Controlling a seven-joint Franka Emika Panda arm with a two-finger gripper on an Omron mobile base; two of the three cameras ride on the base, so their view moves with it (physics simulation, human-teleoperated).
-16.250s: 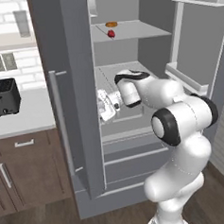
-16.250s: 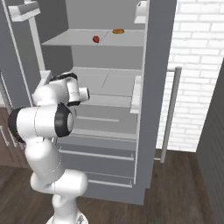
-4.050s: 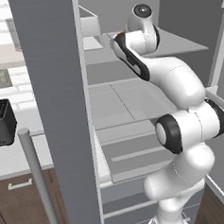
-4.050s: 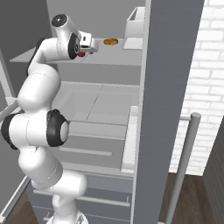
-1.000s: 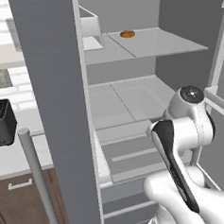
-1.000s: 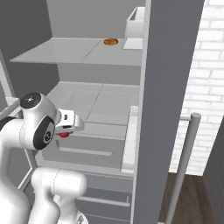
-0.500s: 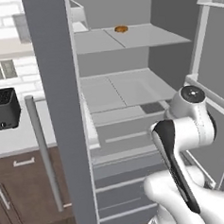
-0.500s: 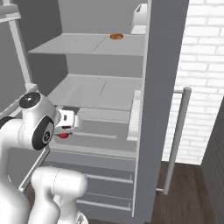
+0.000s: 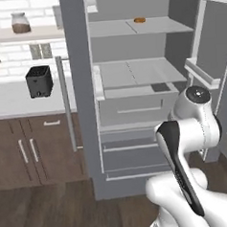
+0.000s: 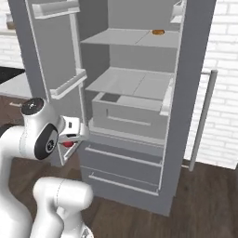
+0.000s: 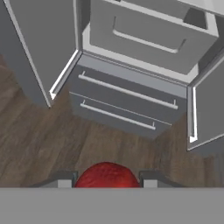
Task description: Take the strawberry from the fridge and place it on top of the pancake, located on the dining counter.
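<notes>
The strawberry (image 11: 107, 175) is a red lump held between my two dark fingertips, and my gripper (image 11: 107, 180) is shut on it. From the right base view, the gripper (image 10: 69, 141) hangs low in front of the fridge (image 10: 186, 93), with the strawberry (image 10: 68, 144) peeking out red beneath it. The fridge (image 9: 80, 89) stands with both upper doors open, showing pale grey shelves, and its two lower drawers (image 11: 127, 105) lie ahead of the hand. The pancake is on the fridge's upper shelf, and the dining counter is out of view.
A small brown item (image 9: 139, 20) lies on the fridge's upper shelf. Left of the fridge run a white worktop with a black toaster (image 9: 39, 81) and brown cabinets (image 9: 27, 150). The open left door (image 10: 56, 69) is close beside the arm. Wood floor (image 11: 39, 144) spreads below.
The whole scene has shrunk and shifted: the base has backed away from the fridge. The arm stays tucked low with the strawberry still gripped.
</notes>
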